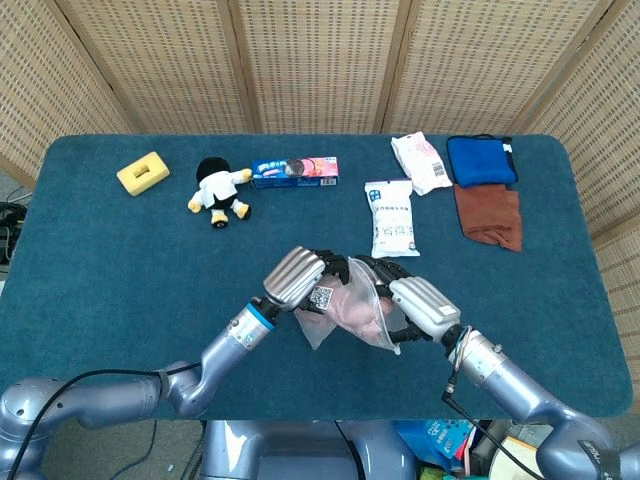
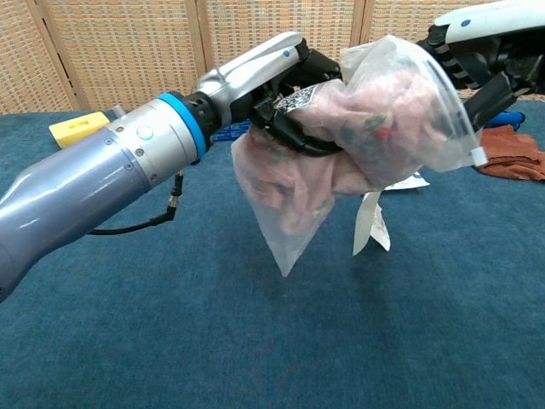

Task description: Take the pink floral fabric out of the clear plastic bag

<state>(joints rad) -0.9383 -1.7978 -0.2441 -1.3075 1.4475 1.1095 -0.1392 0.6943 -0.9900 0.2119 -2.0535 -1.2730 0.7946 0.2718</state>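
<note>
The clear plastic bag point(image 1: 347, 318) hangs in the air above the table's near middle, with the pink floral fabric point(image 2: 358, 141) bunched inside it. My left hand point(image 1: 298, 279) grips the bag around its upper part from the left, its fingers point(image 2: 294, 136) wrapped over plastic and fabric. From the right, my right hand point(image 1: 421, 305) holds the bag's top edge; in the chest view the right hand point(image 2: 487, 53) sits at the upper right, by the bag's sealed strip. A white label point(image 2: 371, 223) dangles below the bag point(image 2: 294, 221).
A yellow sponge point(image 1: 143, 173), a small doll point(image 1: 219, 190) and a cookie box point(image 1: 294, 171) lie along the far left of the blue table point(image 1: 120, 260). Two white packets point(image 1: 390, 217), a blue cloth point(image 1: 481, 160) and a brown cloth point(image 1: 489, 215) lie far right.
</note>
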